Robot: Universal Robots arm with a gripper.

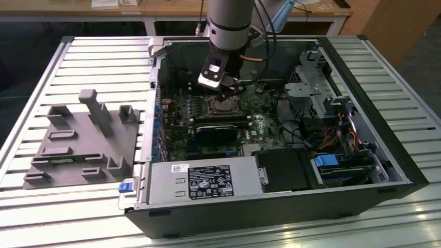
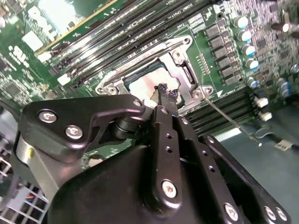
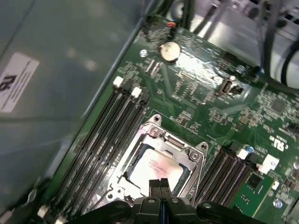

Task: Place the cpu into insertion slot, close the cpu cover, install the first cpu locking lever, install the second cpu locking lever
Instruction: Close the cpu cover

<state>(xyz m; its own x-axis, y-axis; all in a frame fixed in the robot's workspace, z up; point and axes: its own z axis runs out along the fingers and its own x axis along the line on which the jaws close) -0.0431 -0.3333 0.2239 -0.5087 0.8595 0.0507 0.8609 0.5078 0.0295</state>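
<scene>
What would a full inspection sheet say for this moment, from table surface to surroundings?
Surface: slatted metal table carrying an open computer case lying on its side.
Job's things: cpu sits in the insertion slot; cpu cover lies down around it, with the chip's top showing through its window. A thin lever rod sticks out from the slot's corner.
Clutter: grey moulded fixture on the table, at the exterior view's left of the case.
Grippers: gripper directly over the cpu, fingers shut; whether they touch the chip cannot be told.
Cables: coloured wire bundle inside the case, at the exterior view's right.
Surroundings: wooden desks behind the table.
</scene>
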